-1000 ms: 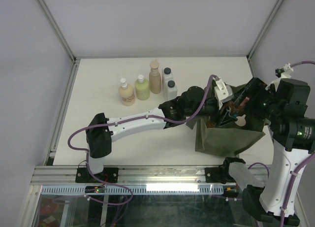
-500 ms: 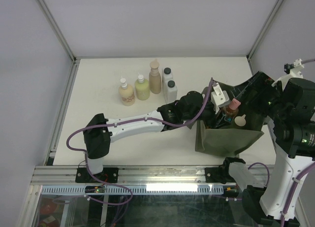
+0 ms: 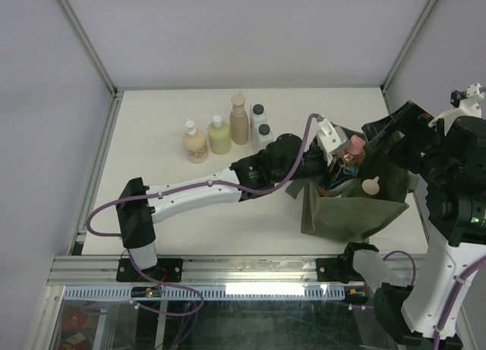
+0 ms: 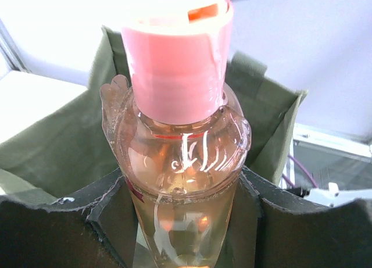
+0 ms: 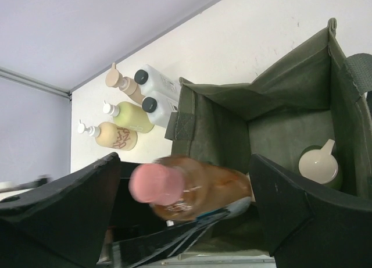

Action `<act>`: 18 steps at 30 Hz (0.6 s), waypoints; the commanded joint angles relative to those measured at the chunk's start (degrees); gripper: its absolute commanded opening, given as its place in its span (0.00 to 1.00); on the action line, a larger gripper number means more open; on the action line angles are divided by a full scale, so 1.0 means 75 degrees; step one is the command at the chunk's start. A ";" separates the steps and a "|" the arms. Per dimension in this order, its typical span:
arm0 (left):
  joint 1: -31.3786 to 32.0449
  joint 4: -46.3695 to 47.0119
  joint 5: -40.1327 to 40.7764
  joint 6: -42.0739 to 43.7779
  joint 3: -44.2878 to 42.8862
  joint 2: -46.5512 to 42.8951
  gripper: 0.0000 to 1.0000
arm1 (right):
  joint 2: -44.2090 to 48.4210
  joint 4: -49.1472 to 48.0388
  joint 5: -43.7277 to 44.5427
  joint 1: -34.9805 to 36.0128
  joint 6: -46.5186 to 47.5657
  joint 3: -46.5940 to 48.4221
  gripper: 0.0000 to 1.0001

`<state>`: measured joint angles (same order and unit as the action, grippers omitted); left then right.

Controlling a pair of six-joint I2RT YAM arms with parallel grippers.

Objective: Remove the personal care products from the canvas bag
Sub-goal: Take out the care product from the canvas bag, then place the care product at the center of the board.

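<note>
Olive canvas bag (image 3: 349,213) sags open at the top view's right, giving a straight lift. My left pincer (image 4: 186,221) pinches the pink-capped amber bottle (image 4: 183,157) by its body at that mouth's rim. My right pincer (image 5: 183,213) hangs spread, leaving room.

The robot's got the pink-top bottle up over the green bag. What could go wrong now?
The clear orange plastic bottle with the pink cap is glossy and gripped below its shoulder by the left pincer, so it might slip or tip and drop into the floppy olive-green canvas bag. The open right pincer sits close and could bump it.
</note>
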<state>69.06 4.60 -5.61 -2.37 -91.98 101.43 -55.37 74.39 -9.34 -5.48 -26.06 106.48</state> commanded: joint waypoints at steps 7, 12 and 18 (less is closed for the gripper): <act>-0.0114 0.1051 0.1183 0.0047 -0.1300 -0.1749 0.02 | -0.0086 -0.0785 0.0062 0.0034 -0.0217 0.0400 0.93; -0.0167 0.0318 0.1709 0.0266 -0.1724 -0.2083 0.02 | -0.0324 -0.0884 0.0037 0.0035 -0.0370 0.1015 0.94; -0.0257 -0.0240 0.2754 0.0673 -0.0929 -0.3038 0.03 | -0.0493 -0.1107 -0.0302 0.0027 -0.0404 0.1115 0.95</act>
<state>68.12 -3.42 7.81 -0.43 -99.59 88.33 -58.08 70.46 -9.63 -5.45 -28.45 114.04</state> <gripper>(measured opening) 0.499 0.946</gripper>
